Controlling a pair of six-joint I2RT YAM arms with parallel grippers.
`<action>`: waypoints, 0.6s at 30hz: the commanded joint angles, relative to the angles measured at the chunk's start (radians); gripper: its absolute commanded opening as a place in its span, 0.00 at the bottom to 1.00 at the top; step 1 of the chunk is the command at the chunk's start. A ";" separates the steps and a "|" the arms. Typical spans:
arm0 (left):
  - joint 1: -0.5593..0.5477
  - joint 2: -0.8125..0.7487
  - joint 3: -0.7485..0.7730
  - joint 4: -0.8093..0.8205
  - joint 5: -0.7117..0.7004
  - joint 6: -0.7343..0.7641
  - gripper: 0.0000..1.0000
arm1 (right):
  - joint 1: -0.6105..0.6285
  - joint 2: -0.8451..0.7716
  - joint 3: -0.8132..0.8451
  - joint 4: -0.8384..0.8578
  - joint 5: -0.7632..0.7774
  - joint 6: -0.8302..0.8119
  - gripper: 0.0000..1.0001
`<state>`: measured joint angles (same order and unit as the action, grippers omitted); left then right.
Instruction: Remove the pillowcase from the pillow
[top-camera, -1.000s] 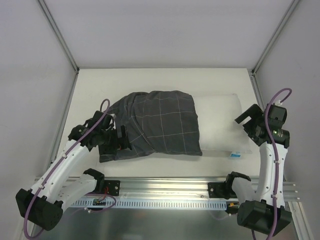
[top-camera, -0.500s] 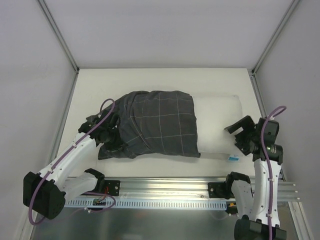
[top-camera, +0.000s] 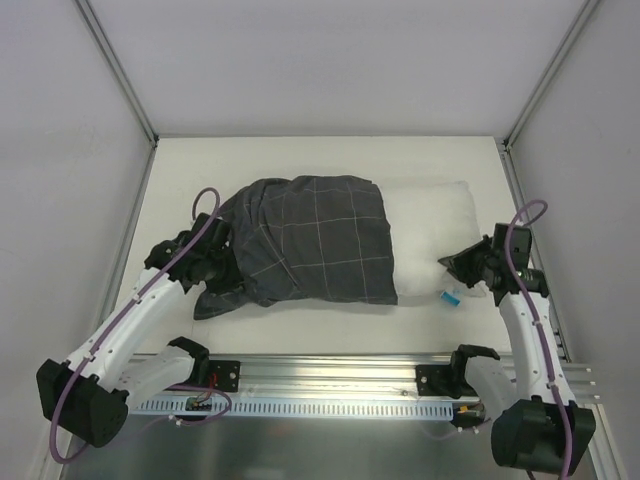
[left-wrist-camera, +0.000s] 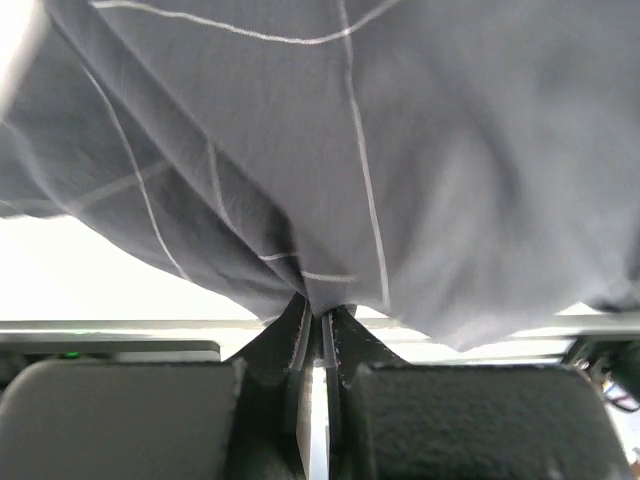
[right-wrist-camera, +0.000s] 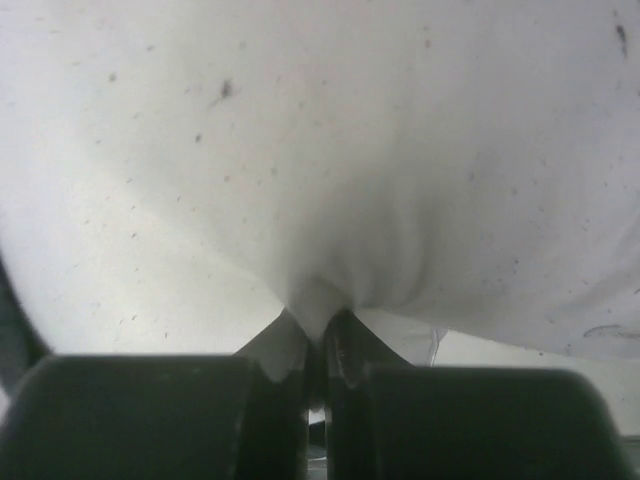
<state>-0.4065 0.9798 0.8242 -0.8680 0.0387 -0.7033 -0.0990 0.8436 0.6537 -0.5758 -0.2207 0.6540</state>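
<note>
Your left fingers (left-wrist-camera: 290, 345) are clamped on a pinched fold of the pillowcase (top-camera: 310, 240) at its near-left corner. Your right fingers (right-wrist-camera: 345, 350) are clamped on a tuck of the white pillow (top-camera: 430, 220) at its near-right corner.

The pillow lies lengthwise across the middle of the worktop (top-camera: 300, 155), with its left part inside the grey checked pillowcase. The pillowcase's open edge runs front to back just right of the middle, and bare pillow shows from there to the right end. A small blue label (top-camera: 452, 297) sticks out beside the right fingers.

For room to move, a wide band of bare worktop lies beyond the pillow's far edge. On the left, a wider strip separates the bunched pillowcase from the worktop's side edge, and the strip past the pillow's right end is slimmer. On the near side a band about as wide as the far one separates the pillow from the metal rail (top-camera: 330, 372).

The overhead view gives you this layout but hides the left pinch behind the wrist. The wrist cameras show only the pinches — cloth drawn to a point between closed fingers.
</note>
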 joint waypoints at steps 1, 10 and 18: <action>0.023 -0.033 0.168 -0.075 -0.118 0.025 0.00 | -0.027 0.018 0.223 0.065 0.030 0.004 0.01; 0.587 0.008 0.507 -0.227 -0.083 0.260 0.00 | -0.450 0.078 0.598 -0.085 -0.098 -0.041 0.01; 0.767 0.057 0.648 -0.197 0.029 0.176 0.00 | -0.499 0.138 0.495 -0.019 -0.223 -0.022 0.01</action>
<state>0.3435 1.0473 1.3937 -1.0863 0.0505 -0.5236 -0.5903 0.9909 1.1267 -0.6914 -0.3969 0.6216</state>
